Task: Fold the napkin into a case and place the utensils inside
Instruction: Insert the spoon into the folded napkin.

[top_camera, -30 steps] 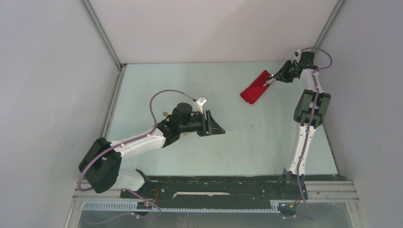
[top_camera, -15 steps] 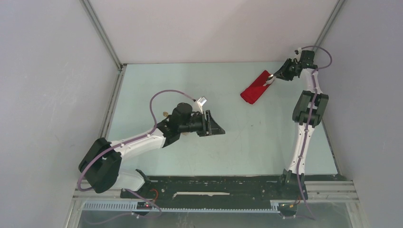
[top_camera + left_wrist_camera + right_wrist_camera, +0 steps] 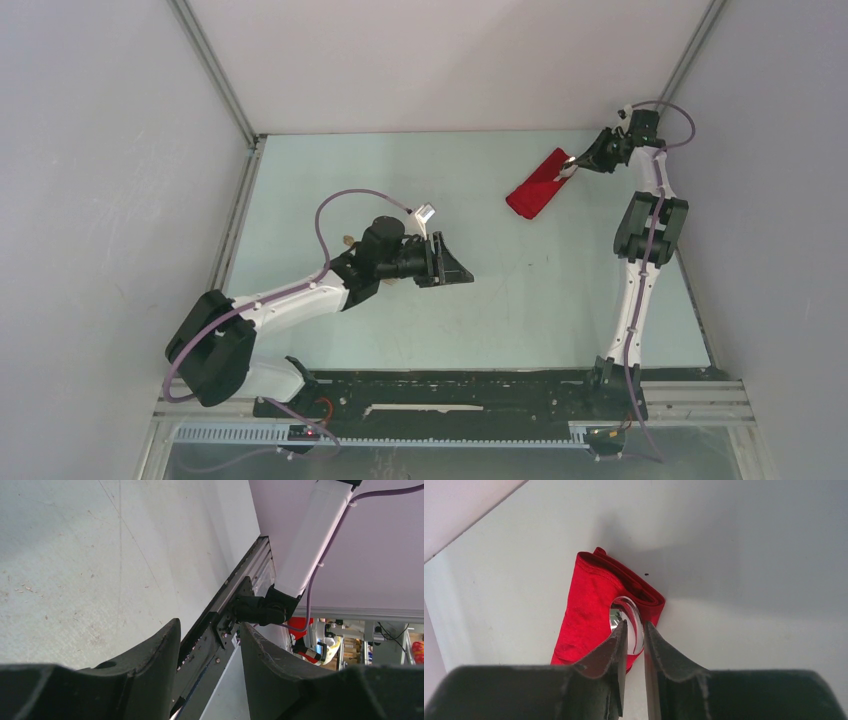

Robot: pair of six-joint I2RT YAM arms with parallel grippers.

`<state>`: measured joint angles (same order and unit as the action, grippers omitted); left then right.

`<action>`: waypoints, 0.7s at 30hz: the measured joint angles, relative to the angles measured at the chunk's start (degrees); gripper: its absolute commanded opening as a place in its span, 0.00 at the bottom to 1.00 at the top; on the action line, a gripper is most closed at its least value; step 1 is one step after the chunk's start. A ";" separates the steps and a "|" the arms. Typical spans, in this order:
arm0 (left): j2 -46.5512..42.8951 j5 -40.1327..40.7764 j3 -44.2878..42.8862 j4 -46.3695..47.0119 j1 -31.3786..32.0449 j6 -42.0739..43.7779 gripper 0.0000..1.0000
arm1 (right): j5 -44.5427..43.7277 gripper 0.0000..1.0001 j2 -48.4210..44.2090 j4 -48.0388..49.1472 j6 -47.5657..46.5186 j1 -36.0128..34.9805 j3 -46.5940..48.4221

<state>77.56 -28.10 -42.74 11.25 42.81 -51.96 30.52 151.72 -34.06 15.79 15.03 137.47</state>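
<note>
**Spoon at the mouth of the red case, with nothing pinning the cloth**

The table (image 3: 400, 180) is broad, and all the work sits in its far right corner, where the right arm (image 3: 650, 230) is stretched out close to the wall. The left arm (image 3: 300, 290) hangs mid-table, well apart from it. The left gripper (image 3: 210, 627) has its fingers spread with nothing between them, only bare table, the frame rail and part of the right arm beyond their tips.

Just past the tips of the right gripper (image 3: 634, 630) lies the napkin, folded into a narrow case (image 3: 589, 605) that runs away from the fingers and off to their left. The shiny bowl of a spoon (image 3: 624, 612) pokes out beyond the fingertips and lies over the near end of the case. The rest of the spoon is hidden between the fingers. They stand close on either side of it with only a slit between, and I cannot tell whether they actually pinch it.

The main worry, as I see it, is the loose cloth. With nothing pinning it, a push from the spoon could shove the whole case away or bunch its layers. The bowl seems to sit on top of the fold, not in an opening, so it may ride over the cloth. Smooth metal in a thin grip could also twist or slip out
</note>
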 measured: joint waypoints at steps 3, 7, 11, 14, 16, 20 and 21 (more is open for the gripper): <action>0.00 0.00 0.00 0.00 0.00 0.00 0.52 | 0.17 0.24 0.17 0.02 0.04 0.00 0.39; 0.00 -0.02 0.00 0.00 -0.04 0.00 0.52 | 0.20 0.25 0.74 -0.07 0.11 0.00 0.94; 0.00 -0.04 0.00 0.02 -0.09 0.00 0.52 | 0.17 0.19 1.22 -0.04 0.11 0.00 1.03; 0.00 -0.04 0.00 0.00 -0.09 0.00 0.52 | 0.20 0.13 1.51 -0.15 0.15 0.00 1.03; 0.00 -0.04 0.00 0.02 -0.09 0.00 0.52 | 0.24 0.10 1.51 -0.24 0.11 0.00 1.03; 0.00 -0.07 0.00 0.02 -0.13 0.00 0.52 | 0.85 0.00 1.51 -0.26 0.00 0.00 1.03; 0.00 -0.07 0.00 0.02 -0.13 0.00 0.51 | 1.07 0.00 1.51 -0.26 -0.02 0.00 1.03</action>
<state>77.56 -28.16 -42.74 11.27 42.68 -51.96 31.59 153.23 -34.33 15.77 15.03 138.50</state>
